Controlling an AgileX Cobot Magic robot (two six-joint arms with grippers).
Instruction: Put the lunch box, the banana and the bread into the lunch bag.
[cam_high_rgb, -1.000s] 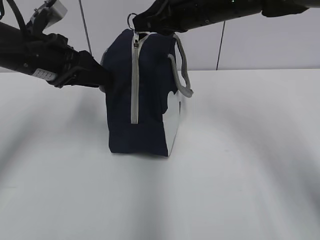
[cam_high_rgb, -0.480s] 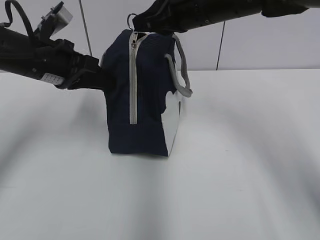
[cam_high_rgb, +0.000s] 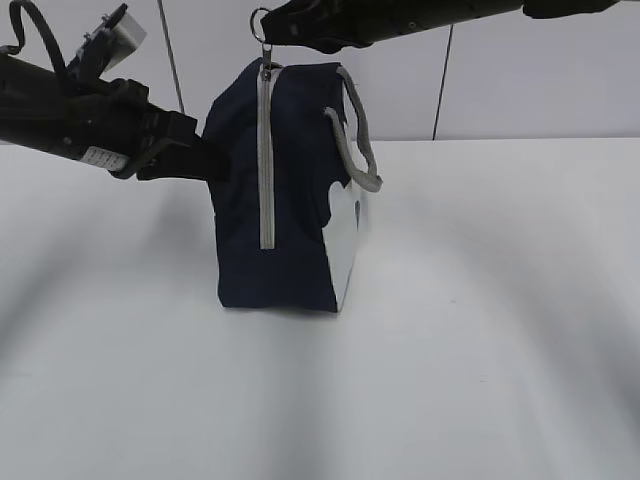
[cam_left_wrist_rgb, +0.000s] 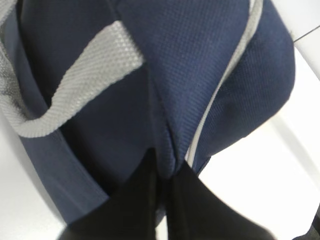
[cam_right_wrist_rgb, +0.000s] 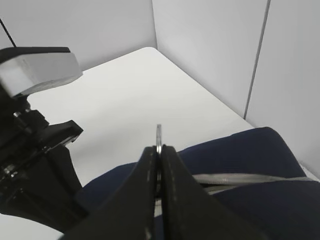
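The navy lunch bag (cam_high_rgb: 295, 200) stands upright on the white table, its grey zipper (cam_high_rgb: 266, 160) running down the near end. My right gripper (cam_high_rgb: 270, 30) is above the bag's top, shut on the metal ring zipper pull (cam_right_wrist_rgb: 158, 132), which sticks up between the fingertips. From the left, my left gripper (cam_high_rgb: 213, 160) reaches the bag's side, and its jaws are pinched shut on a fold of navy fabric (cam_left_wrist_rgb: 167, 150) beside the zipper trim. A grey handle (cam_left_wrist_rgb: 75, 95) hangs across that side. The lunch box, the banana and the bread are out of view.
The white table (cam_high_rgb: 480, 300) spreads around the bag, with grey wall panels behind it. The second grey handle (cam_high_rgb: 360, 140) loops down the bag's right side above a white side panel (cam_high_rgb: 345, 245). The left arm's black wrist (cam_right_wrist_rgb: 35, 150) sits close to my right gripper.
The left gripper has moved in against the bag's side and closed on the fabric. The right gripper has lifted the ring pull slightly, drawing the bag's top corner upward.
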